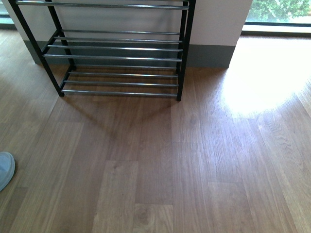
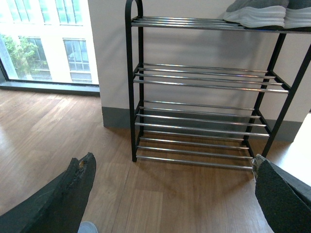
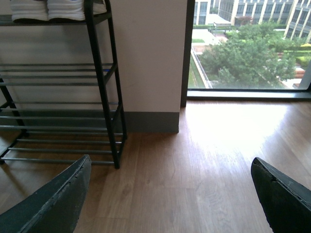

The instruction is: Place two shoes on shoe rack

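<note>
Atop the shoe rack (image 2: 204,86), sneakers (image 2: 257,14) are cut off.

A home-like room: wood floor (image 1: 194,160), shoe rack (image 1: 116,48), tall window (image 3: 243,43)

I see rack (image 1: 116,48): black frame, chrome bars. Sneakers (image 2: 257,14): grey, white soles. Slide (image 1: 5,170): pale blue. Floor (image 1: 155,170): brown woodgrain. Wall (image 3: 150,58) white, skirting (image 3: 150,121) grey.

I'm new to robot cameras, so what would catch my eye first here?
The black shoe rack with chrome bars stands against the wall straight ahead. Grey sneakers with white soles sit on its top tier, and a pale blue slide peeks in at the front view's left edge.
</note>
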### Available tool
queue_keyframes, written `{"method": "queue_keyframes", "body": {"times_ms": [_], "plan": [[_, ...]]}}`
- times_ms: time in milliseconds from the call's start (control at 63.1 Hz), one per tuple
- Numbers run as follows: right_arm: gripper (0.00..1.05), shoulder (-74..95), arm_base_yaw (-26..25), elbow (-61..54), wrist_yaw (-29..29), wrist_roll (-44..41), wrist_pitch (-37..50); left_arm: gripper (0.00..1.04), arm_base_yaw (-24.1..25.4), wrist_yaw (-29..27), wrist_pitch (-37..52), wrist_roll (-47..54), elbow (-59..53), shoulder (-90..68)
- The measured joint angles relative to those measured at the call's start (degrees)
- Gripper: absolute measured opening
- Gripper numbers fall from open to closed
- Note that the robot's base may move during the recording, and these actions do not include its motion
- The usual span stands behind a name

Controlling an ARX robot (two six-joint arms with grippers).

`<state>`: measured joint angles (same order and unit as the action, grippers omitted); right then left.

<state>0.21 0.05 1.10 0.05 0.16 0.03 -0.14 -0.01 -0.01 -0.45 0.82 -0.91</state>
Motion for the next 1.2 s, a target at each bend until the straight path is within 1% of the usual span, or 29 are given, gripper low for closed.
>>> {"method": "queue_keyframes", "body": {"times_ms": [1204], "plan": [[0.95, -0.02, 0.00, 0.00, 0.09, 0.00, -0.04, 0.95, 0.00, 0.00, -0.02, 0.00, 0.00, 0.00]]}}
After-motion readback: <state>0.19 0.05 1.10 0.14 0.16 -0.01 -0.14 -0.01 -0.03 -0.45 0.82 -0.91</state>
